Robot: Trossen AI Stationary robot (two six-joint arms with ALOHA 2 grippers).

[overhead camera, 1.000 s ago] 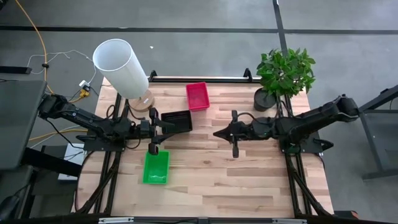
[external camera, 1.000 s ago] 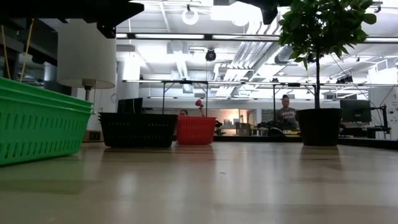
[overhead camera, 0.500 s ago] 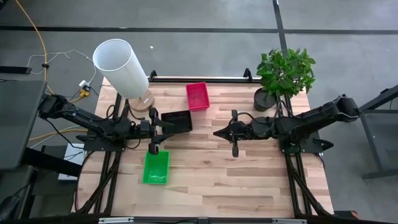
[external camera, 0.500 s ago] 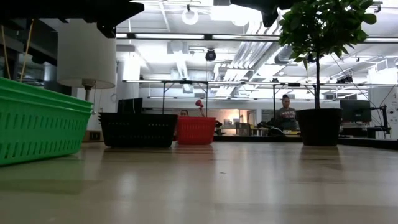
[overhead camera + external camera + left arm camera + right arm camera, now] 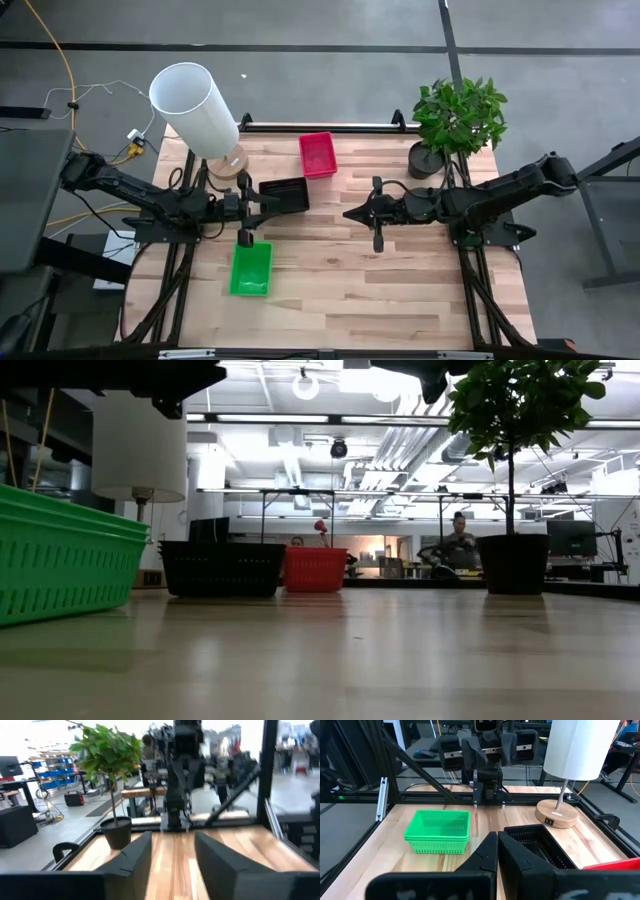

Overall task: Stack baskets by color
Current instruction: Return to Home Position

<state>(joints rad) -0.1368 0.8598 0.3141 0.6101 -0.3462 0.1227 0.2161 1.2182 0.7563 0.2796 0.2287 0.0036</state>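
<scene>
Hovering just right of the lamp's (image 5: 195, 108) base, the left pincer (image 5: 266, 205) was spread apart over the lamp-side edge of the black basket (image 5: 288, 193). That basket sat on the tabletop (image 5: 340, 280) near the lamp's base. The red basket (image 5: 318, 154) lay right of the lamp by the far edge, beyond the black one. The green basket (image 5: 251, 270) (layered rims in the right wrist view, so more than one nested) lay toward the front, farther from the lamp than the black. The right pincer (image 5: 350, 214), closed together and holding nothing, hung well right of the lamp, pointing toward it, apart from every basket.
</scene>
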